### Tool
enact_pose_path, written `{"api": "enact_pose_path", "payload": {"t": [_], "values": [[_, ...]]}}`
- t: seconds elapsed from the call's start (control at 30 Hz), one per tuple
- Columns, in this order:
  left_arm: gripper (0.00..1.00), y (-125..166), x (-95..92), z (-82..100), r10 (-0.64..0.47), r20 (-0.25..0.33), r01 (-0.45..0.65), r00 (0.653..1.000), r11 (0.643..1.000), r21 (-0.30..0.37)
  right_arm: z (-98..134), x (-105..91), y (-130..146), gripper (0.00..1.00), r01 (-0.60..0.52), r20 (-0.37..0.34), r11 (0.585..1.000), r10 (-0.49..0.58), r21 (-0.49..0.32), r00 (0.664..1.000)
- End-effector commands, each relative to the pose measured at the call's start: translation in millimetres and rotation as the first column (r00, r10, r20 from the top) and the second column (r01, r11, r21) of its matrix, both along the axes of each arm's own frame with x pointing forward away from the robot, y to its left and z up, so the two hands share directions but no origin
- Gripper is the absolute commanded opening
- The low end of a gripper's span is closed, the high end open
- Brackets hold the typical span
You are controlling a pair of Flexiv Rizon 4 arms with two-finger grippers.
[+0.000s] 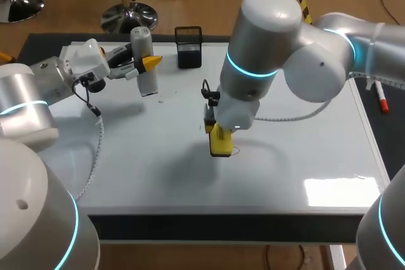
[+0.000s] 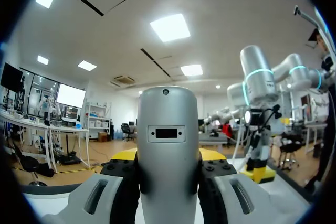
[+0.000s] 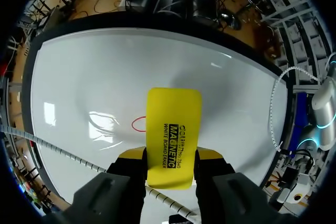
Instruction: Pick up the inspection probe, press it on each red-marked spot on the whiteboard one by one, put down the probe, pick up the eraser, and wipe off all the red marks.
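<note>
Wiping step: eraser poised at the red mark, probe held clear.
The right gripper point(image 3: 170, 156) pinches the yellow eraser point(image 3: 173, 135) from both sides, its far end just beside the red mark point(image 3: 139, 124) on the whiteboard point(image 1: 304, 143); contact cannot be confirmed. The left gripper point(image 2: 168, 156) is clamped on the probe point(image 2: 168, 124), well apart from the red mark. Recommended: seat the eraser flat, press evenly and sweep fully across the red mark.

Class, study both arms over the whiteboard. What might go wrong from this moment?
1. The eraser in the right claw sits at the red mark, hiding only part of it; a stroke off line may leave red behind.
2. The left claw holds the probe over the whiteboard, near the black holder; a slip may drop it there.
</note>
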State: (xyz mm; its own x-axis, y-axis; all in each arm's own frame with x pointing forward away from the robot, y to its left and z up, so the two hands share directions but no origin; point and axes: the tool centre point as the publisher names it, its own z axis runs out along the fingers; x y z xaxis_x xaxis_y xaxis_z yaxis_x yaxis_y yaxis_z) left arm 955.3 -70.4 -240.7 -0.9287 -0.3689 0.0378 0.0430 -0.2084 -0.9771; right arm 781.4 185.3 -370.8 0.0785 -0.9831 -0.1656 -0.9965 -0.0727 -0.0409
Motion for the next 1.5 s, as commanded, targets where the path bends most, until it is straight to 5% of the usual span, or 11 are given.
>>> {"api": "enact_pose_path", "payload": {"t": [0.03, 0.83, 1.5], "values": [[0.0, -0.8, -0.1, 0.6, 0.003, 0.001, -0.003, 1.0, 1.0, 0.0, 1.3, 0.0, -1.3, 0.0, -0.002, 0.003, 1.0, 0.002, -0.002, 1.0], [0.0, -0.8, -0.1, 0.6, 0.003, 0.001, -0.003, 1.0, 1.0, 0.0, -37.4, -17.7, 16.2, 0.0, -0.057, -0.067, 0.998, 0.054, -0.037, 0.996], [0.0, -0.8, -0.1, 0.6, 0.003, 0.001, -0.003, 1.0, 1.0, 0.0, -59.0, -22.9, 4.2, 0.0, -0.081, -0.101, 0.989, 0.069, -0.123, 0.993]]}}
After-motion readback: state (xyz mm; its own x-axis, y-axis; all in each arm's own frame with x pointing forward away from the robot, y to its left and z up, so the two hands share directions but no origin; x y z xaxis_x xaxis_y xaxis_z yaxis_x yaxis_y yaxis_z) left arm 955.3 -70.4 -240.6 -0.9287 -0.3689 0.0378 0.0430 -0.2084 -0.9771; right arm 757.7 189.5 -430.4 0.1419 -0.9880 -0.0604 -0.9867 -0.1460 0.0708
